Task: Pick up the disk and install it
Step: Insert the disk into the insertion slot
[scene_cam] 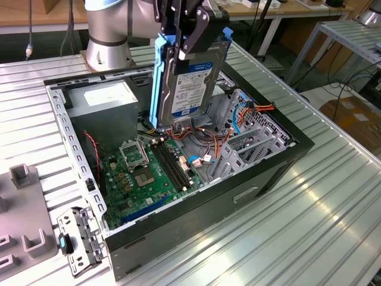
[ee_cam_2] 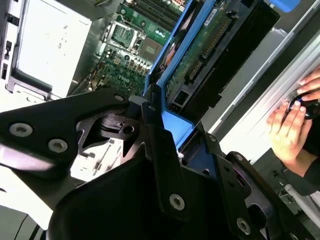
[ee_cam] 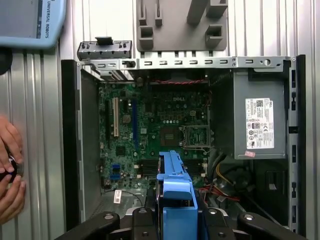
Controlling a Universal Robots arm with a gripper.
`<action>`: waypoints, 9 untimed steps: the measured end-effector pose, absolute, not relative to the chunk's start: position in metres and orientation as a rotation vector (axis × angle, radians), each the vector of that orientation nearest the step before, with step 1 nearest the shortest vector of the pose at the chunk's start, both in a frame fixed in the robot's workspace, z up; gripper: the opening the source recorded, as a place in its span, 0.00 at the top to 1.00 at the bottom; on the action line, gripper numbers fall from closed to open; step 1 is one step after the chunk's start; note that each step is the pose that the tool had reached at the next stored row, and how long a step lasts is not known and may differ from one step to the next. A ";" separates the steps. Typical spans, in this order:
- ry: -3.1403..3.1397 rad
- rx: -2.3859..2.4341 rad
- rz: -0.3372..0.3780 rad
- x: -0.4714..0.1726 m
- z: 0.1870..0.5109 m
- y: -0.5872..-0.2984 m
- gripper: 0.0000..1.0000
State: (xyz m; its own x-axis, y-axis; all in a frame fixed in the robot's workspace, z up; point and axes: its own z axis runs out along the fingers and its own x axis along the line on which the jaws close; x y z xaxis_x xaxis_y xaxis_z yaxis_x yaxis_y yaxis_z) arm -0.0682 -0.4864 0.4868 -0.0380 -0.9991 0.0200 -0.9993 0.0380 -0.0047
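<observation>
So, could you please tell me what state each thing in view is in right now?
Disk, held on edge, lifted above the case, not yet installed.
Pincer, shut on the disk.
Case, lying on its side, open, inside exposed.
Power supply, mounted inside the case.
Hand, resting beside the case.

Ribbed aluminium table [scene_cam: 309, 226], slats bare along its near edge. Open computer case [scene_cam: 178, 223] lies on its side mid-table, open face up. Loose metal bracket [scene_cam: 80, 241] lies flat on the slats just beside the case's corner, toward the exterior view's left. Beyond the bracket is a grey fixture plate [scene_cam: 24, 220] with upright blocks. Robot arm base [scene_cam: 107, 50] stands behind the case.
</observation>
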 end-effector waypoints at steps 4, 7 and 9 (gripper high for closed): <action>-2.255 2.171 0.027 -0.060 0.487 -0.488 0.63; -2.255 2.171 0.027 -0.057 0.487 -0.494 0.63; -2.255 2.171 0.027 -0.056 0.486 -0.499 0.63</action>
